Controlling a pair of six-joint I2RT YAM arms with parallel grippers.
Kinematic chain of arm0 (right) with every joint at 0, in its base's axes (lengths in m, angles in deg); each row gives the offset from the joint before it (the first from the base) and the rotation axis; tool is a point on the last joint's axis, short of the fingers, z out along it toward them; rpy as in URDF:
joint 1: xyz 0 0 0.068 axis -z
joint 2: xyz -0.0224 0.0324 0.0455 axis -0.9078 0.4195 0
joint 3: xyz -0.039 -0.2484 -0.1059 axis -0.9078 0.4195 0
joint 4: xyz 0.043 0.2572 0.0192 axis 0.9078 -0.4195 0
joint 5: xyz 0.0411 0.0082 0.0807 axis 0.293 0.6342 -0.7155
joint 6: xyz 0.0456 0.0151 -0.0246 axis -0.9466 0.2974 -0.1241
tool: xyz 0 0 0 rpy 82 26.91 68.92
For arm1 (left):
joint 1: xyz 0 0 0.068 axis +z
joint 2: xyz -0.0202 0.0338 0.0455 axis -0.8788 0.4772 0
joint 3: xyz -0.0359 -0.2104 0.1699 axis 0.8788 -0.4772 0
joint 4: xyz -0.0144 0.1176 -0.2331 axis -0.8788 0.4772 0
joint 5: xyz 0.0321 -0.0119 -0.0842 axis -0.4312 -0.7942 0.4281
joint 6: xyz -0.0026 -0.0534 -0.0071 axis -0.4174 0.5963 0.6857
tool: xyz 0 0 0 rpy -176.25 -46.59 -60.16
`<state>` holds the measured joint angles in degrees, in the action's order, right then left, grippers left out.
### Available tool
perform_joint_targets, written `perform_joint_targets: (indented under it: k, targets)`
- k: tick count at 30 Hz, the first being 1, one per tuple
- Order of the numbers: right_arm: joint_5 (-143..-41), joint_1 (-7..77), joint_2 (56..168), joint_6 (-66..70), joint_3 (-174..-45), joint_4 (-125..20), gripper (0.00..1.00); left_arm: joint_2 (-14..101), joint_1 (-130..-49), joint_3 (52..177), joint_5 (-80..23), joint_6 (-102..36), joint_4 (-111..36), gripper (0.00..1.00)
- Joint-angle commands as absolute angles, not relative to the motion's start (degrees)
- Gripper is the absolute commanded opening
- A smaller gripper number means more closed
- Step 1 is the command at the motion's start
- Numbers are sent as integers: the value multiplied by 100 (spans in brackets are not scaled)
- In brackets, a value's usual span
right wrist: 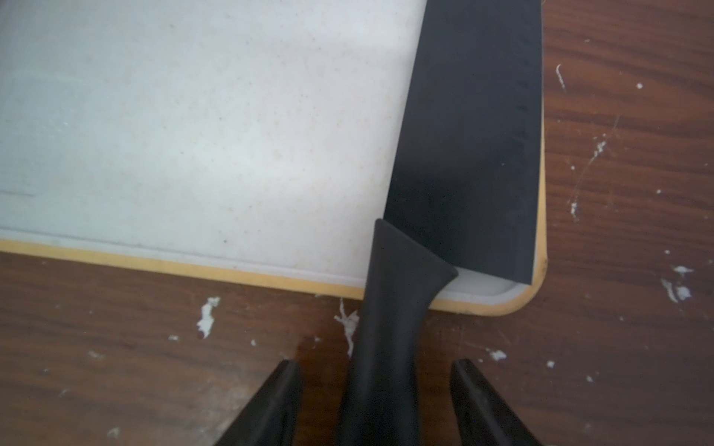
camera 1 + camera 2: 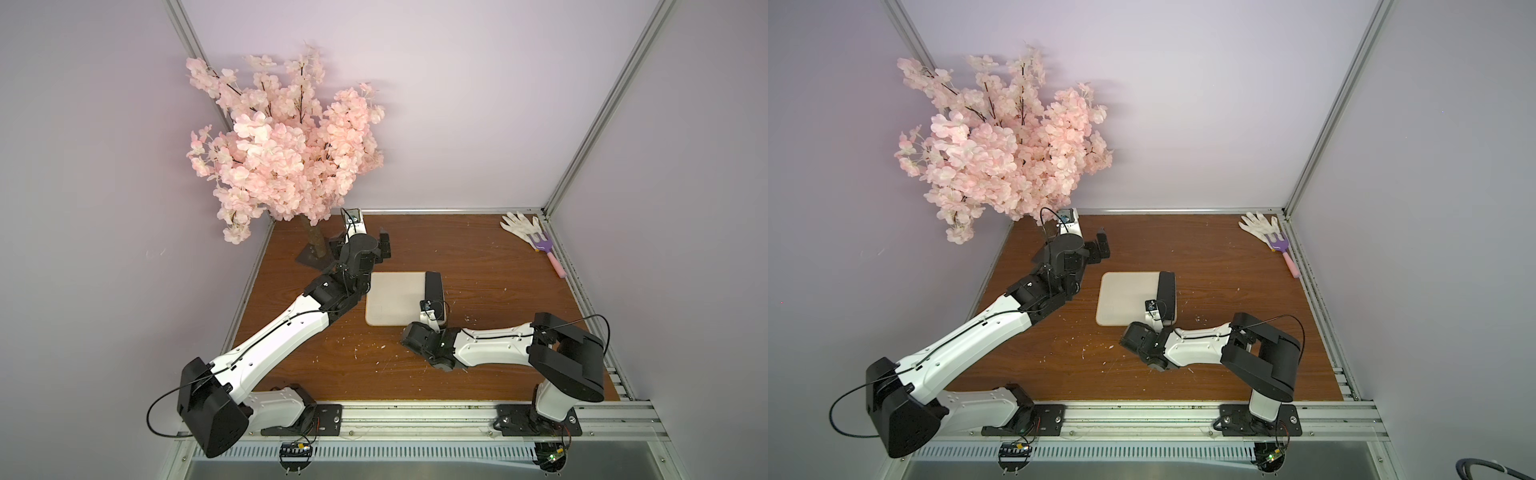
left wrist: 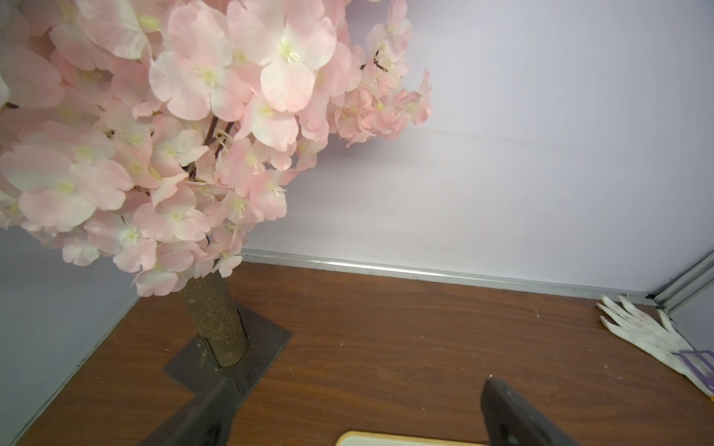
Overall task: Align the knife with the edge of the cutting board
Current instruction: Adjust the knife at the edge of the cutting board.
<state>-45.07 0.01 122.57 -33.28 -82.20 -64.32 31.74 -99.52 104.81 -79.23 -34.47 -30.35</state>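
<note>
The cream-white cutting board lies flat in the middle of the brown table. The matte-black knife rests on it, its broad blade running along the board's right edge. Its slim handle sticks out past the near edge. My right gripper is open, with one finger on each side of the handle and a gap showing on both sides. My left gripper is open and empty. It hovers beyond the board's far left corner, near the tree.
A pink blossom tree stands at the back left on a dark square base. A white glove and a purple-pink toy rake lie in the back right corner. White crumbs dot the wood. Aluminium rails border the table.
</note>
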Motion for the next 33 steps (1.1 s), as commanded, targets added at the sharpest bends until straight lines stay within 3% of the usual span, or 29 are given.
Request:
perform_joint_targets:
  k: [1,18,33]
  targets:
    - [-4532,25,12325,-3331,-8312,-6335,61,3242,-9868,10448,-7967,-3522,-3107,100]
    - [-4578,78,12359,-3187,-8141,-6100,41,3288,-9782,10447,-7967,-3515,-3111,100]
    - [-4506,73,12255,-3406,-8092,-6401,33,3324,-9745,10448,-7967,-3505,-3098,100]
